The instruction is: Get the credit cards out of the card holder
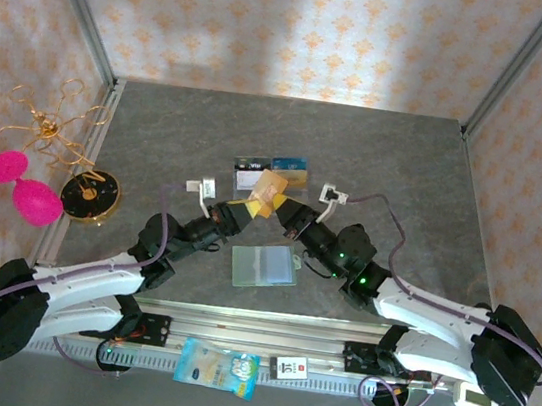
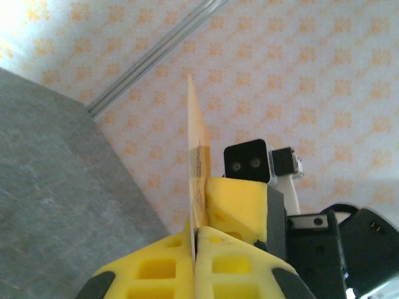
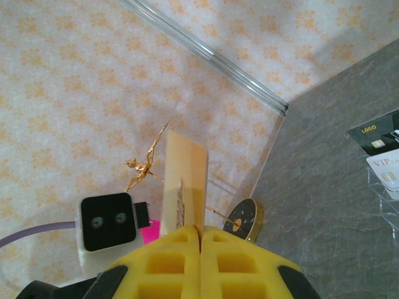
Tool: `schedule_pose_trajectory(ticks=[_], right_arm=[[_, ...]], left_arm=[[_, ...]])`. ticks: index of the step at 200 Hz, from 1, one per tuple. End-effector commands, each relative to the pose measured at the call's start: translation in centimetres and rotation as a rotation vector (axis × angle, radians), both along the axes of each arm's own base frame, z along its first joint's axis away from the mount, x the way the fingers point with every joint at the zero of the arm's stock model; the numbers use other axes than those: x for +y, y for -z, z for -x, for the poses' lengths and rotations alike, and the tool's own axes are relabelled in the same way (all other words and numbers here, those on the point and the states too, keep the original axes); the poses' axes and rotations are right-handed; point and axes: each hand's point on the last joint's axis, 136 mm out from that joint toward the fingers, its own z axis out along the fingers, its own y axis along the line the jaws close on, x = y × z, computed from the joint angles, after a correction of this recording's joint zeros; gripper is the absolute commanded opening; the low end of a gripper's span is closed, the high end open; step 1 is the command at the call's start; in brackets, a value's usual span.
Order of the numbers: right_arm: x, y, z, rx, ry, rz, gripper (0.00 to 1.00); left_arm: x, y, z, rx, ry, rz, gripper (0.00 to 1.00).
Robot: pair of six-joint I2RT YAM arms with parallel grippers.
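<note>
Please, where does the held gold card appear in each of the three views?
Top external: gold card at the picture's centre.
Left wrist: gold card edge-on, standing up from the left end effector at bottom centre.
Right wrist: gold card, its face visible, standing up from the right end effector at bottom centre.
Shared landmark: the grey table.

Mostly matt stuff here, a few shiny bits

The gold card [image 1: 270,195] looks like thin smooth plastic with a slight sheen. The left tool [image 2: 195,233] and right tool [image 3: 199,233] pinching it have matt yellow moulded fingers [image 3: 168,255]. Under the card, the tabletop [image 1: 388,159] is dull grey stone-look. Behind the card is a glossy clear acrylic rack [image 1: 267,172], and nearer than the card, the card holder [image 1: 263,265] shows shiny clear plastic.
</note>
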Motion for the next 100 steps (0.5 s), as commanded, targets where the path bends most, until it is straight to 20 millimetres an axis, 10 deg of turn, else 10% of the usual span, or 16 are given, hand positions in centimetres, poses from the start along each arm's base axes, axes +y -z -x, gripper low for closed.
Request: schedule_pose_trajectory(ticks=[1,23,100], right_arm=[[0.6,0.1,0.6,0.001,-0.028,0.047,0.00],[-1.4,1.2,0.3,0.005,0.013,0.173,0.14],[-11.5,6.4,-0.6,0.118,0.191,0.299,0.13]], left_arm=[[0.5,-2.3,-0.2,-0.078,-0.019,-0.018,0.00],[0.8,-1.8,-1.4,-0.083,-0.036,-0.144,0.00],[-3.0,1.2,-5.0,-0.272,0.193,-0.766,0.00]])
